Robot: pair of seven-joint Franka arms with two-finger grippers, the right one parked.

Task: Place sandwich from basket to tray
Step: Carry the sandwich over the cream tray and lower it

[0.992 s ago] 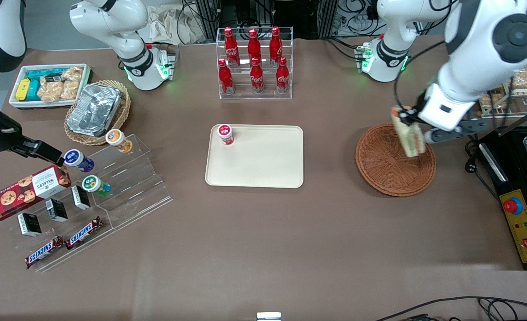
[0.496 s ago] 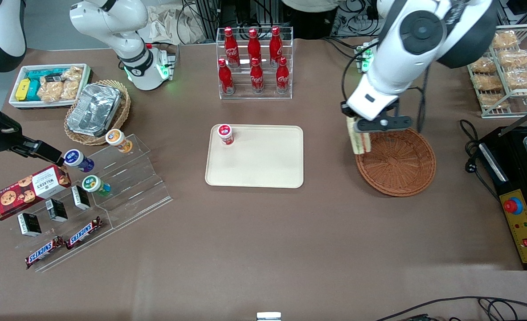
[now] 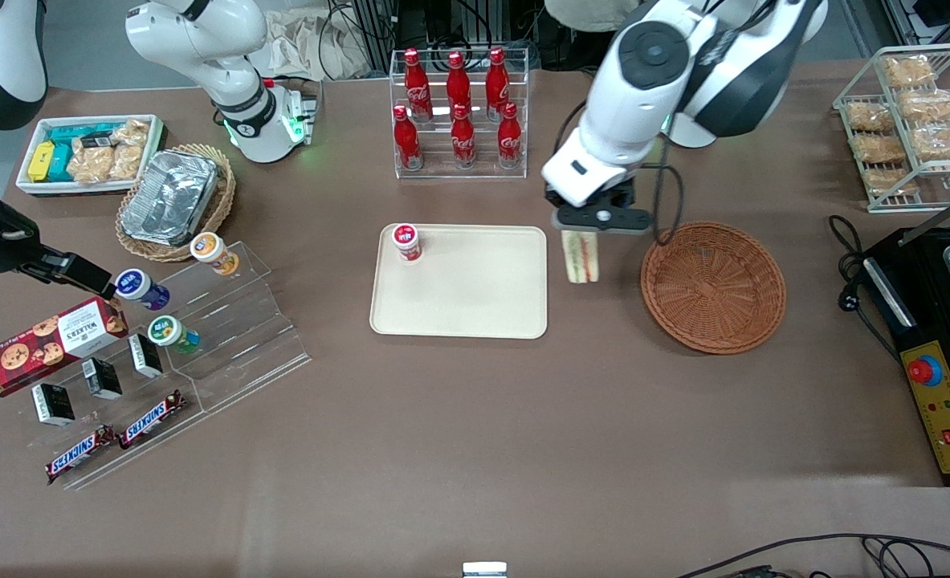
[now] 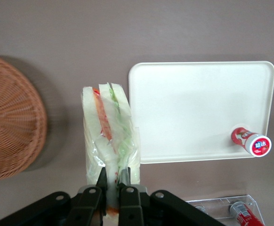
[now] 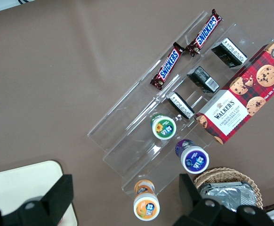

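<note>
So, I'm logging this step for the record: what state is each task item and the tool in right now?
sandwich: lifted, hanging from the tool above the bare table between basket and tray.
tool: shut on the sandwich, hovering beside the tray's edge.
basket: empty.
tray: on the table, holding only a small red-lidded cup at one corner.

surface: brown table [image 3: 475, 449] is seen | edge farthest from camera: cables and dark equipment are seen | lighting: even
</note>
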